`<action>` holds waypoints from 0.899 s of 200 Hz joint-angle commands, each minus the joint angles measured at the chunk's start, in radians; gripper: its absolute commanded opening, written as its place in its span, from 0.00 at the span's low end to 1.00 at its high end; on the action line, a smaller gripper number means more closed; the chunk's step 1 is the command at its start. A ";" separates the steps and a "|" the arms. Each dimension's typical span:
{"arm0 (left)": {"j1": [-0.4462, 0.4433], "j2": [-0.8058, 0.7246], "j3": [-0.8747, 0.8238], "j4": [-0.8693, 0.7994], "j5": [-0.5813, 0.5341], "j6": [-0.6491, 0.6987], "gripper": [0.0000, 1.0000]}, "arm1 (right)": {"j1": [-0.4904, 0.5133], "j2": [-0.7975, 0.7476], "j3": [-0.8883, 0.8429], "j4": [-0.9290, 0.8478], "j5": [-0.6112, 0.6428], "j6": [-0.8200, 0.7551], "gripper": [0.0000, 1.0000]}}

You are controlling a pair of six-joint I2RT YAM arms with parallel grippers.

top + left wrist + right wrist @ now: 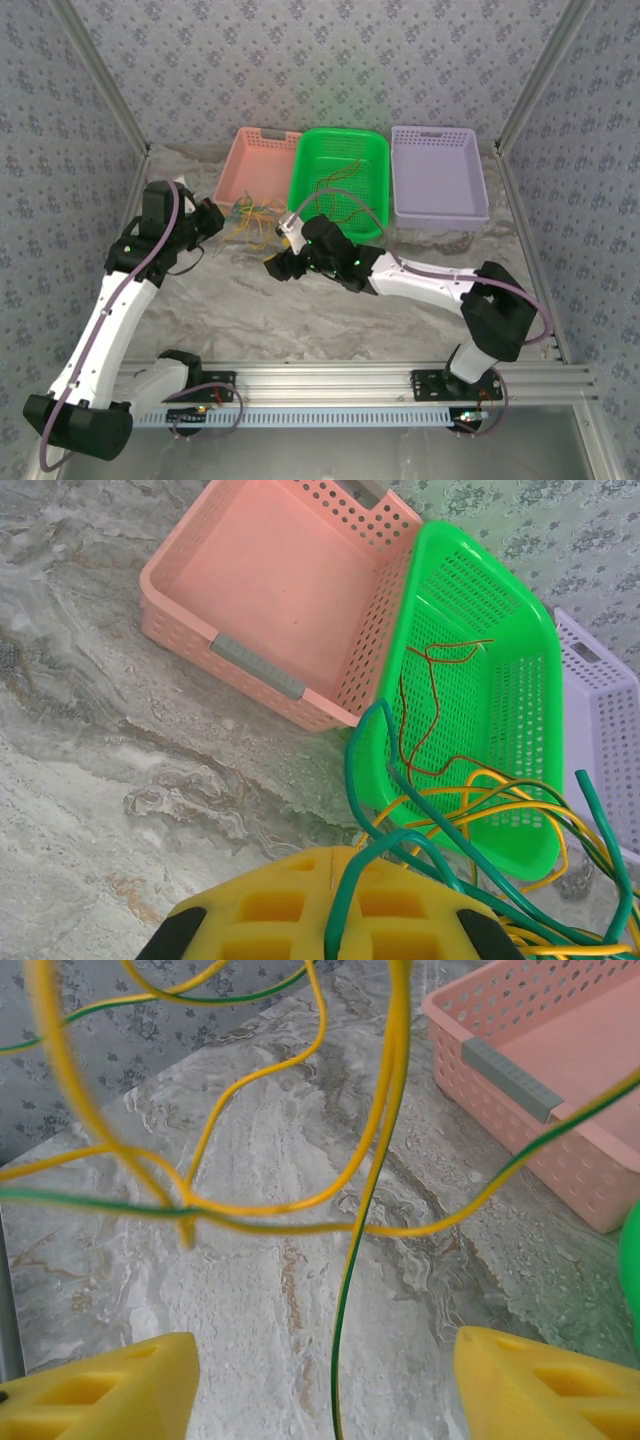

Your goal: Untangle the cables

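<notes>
Holding the cables point(252, 215) in a loose tangle above the table point(300, 310), just in front of the pink basket point(260, 170) and green basket point(378, 190).

Pinching green strands of the tangle with the left gripper point(330, 905), its fingers closed together on them. Trailing yellow and green loops out to that gripper's right, across the near corner of the green basket. Holding the right gripper point(325, 1370) wide open, fingers well apart and clamping nothing. Noting one yellow-green strand hanging down between those fingers without touching either, and more yellow loops crossing just ahead. Noting a thin red-orange wire point(425, 695) lying apart from the tangle, inside the green basket. Noting a purple basket point(440, 180) sitting just beside the green one, on its far side from the pink.
</notes>
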 commanded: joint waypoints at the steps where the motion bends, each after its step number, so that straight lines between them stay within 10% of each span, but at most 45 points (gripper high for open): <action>1: 0.005 0.000 0.034 -0.009 0.016 0.015 0.00 | -0.007 0.038 0.053 0.059 -0.012 0.025 0.62; 53: 0.006 0.006 0.043 -0.046 -0.024 0.029 0.00 | -0.009 -0.003 -0.026 0.102 0.036 0.061 0.00; 180: 0.017 0.072 -0.022 -0.119 -0.276 0.056 0.00 | -0.313 -0.557 -0.247 -0.193 0.022 0.040 0.00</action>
